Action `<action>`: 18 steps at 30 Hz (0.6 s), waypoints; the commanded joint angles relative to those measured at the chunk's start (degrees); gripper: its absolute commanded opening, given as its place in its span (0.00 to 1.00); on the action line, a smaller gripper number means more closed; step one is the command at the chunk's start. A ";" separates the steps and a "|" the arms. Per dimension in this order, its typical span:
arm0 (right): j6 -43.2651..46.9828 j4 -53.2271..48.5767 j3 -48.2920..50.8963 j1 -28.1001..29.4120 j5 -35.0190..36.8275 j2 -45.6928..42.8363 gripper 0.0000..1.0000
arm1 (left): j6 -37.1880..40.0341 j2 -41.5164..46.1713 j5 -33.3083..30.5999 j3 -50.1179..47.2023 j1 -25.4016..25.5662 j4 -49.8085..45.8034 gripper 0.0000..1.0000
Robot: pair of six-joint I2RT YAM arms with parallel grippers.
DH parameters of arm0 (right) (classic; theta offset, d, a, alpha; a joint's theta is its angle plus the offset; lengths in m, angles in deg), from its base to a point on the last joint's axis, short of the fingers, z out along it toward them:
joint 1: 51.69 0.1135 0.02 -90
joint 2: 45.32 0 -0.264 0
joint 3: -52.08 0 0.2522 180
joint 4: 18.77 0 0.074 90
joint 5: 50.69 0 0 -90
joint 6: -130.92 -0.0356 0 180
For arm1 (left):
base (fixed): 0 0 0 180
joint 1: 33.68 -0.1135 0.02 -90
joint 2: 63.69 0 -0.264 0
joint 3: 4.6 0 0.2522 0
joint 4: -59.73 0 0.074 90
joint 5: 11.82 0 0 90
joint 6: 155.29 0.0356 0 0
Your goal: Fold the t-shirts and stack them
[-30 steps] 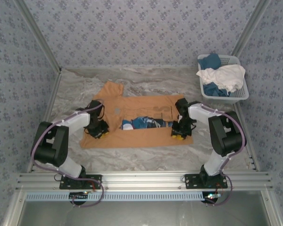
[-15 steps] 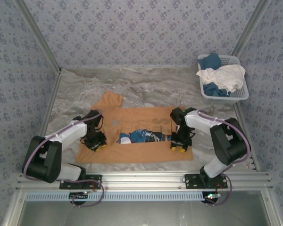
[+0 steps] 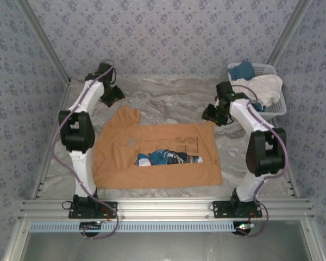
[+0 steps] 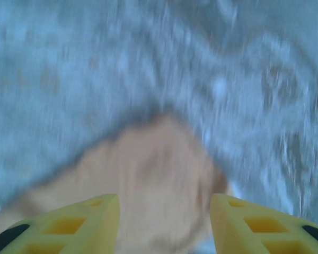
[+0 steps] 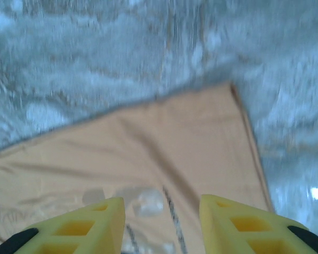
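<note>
Overhead, at far left, we see the left gripper (image 3: 113, 94) raised over the grey marbled table (image 3: 168, 98), just beyond the upper sleeve (image 3: 127, 115) of the orange-tan t-shirt (image 3: 152, 174). In its wrist view the two yellow fingers (image 4: 85, 222) stand apart with nothing between them; the blurred sleeve tip lies below.

The t-shirt lies flat at the middle of the table. A blue-and-white print (image 3: 168, 157) shows in a gap at its centre, and dark lettering (image 3: 187, 142) sits just beyond the print.

To the right, the right gripper (image 3: 211, 114) hangs at the shirt's far right corner. Its wrist view shows the yellow fingers (image 5: 238, 222) parted and empty above that corner and the lettering.

At far right, a white lattice basket (image 3: 261, 114) stands in the table's far corner, well apart from the t-shirt. It holds a crumpled white shirt (image 3: 258, 87) draped over a blue shirt (image 3: 242, 70).
</note>
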 commanded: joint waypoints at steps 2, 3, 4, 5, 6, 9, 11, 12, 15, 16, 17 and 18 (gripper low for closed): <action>4.04 -0.79 -6.02 -1.65 0.75 6.18 0.44 | 4.07 -9.56 -1.76 13.60 -2.02 -8.89 0.50; 4.04 -0.71 -6.69 -1.84 0.94 7.21 0.45 | 3.99 -10.77 -1.79 14.88 -2.27 -8.34 0.50; 4.04 -0.54 -7.09 -1.96 1.04 7.93 0.45 | 4.44 -11.69 -1.72 15.85 -2.27 -7.85 0.51; 4.12 -0.27 -7.37 -1.97 1.26 8.61 0.45 | 5.06 -12.74 -1.70 16.73 -1.99 -7.31 0.51; 4.08 -0.12 -7.55 -1.96 1.57 9.16 0.45 | 5.42 -13.69 -1.54 17.39 -1.69 -6.98 0.51; 3.48 -0.08 -7.69 -2.25 1.59 10.56 0.45 | 5.70 -15.87 0.07 17.18 -0.75 -6.07 0.50; 3.05 -0.09 -7.73 -2.47 0.86 11.42 0.45 | 5.41 -16.55 1.50 16.04 -0.20 -5.23 0.50; 2.98 -0.03 -7.61 -2.59 0.57 11.69 0.45 | 5.32 -16.57 1.79 15.21 0.20 -4.55 0.50; 2.81 0.35 -7.04 -2.82 0.34 11.80 0.45 | 5.58 -16.93 1.77 13.80 1.29 -4.13 0.49; 2.73 0.45 -6.82 -2.91 0.22 11.88 0.45 | 5.42 -17.13 1.49 13.53 1.47 -4.55 0.48; 2.59 0.60 -6.61 -3.06 0.05 11.89 0.44 | 5.33 -17.20 1.25 12.96 1.64 -4.73 0.47; 2.47 0.66 -6.34 -3.17 0.07 11.89 0.44 | 5.23 -17.02 0.83 11.85 1.75 -4.64 0.44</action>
